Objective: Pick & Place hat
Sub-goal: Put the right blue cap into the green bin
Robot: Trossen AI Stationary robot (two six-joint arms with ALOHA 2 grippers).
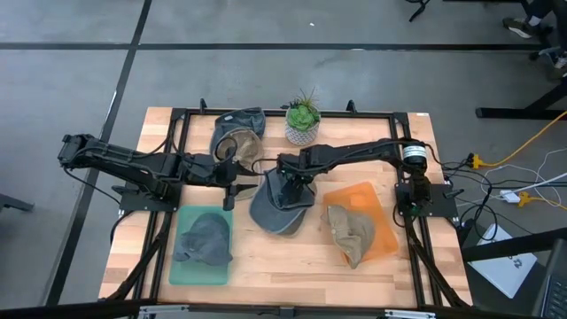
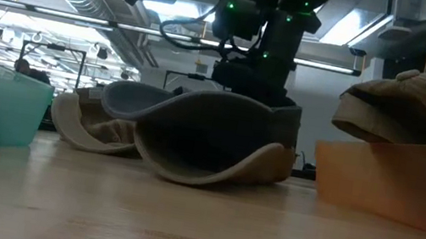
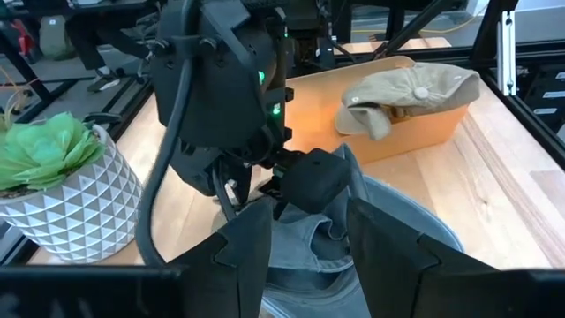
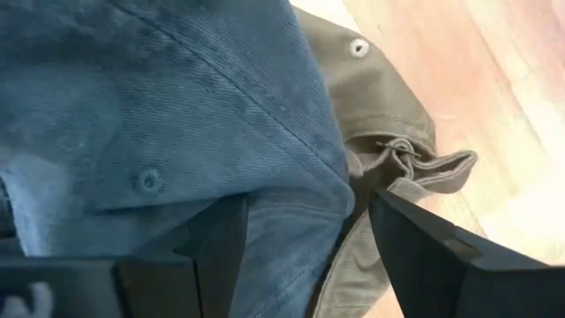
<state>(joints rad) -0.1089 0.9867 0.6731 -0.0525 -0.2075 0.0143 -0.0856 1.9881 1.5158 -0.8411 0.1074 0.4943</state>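
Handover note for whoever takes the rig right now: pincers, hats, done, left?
Right pincer: down on the blue-grey cap at table centre, fingers open and spread over its crown, not closed on it yet.
Left pincer: mostly shut, holding nothing, hovering just left of that cap.
Hats: one grey hat in the teal tray, one tan hat in the orange tray. Two more hats lie at the back of the table beside the potted plant.
Done: two hats binned.
Left: grasp the centre cap, place it, then likely the back pair. Which tray is not clear.
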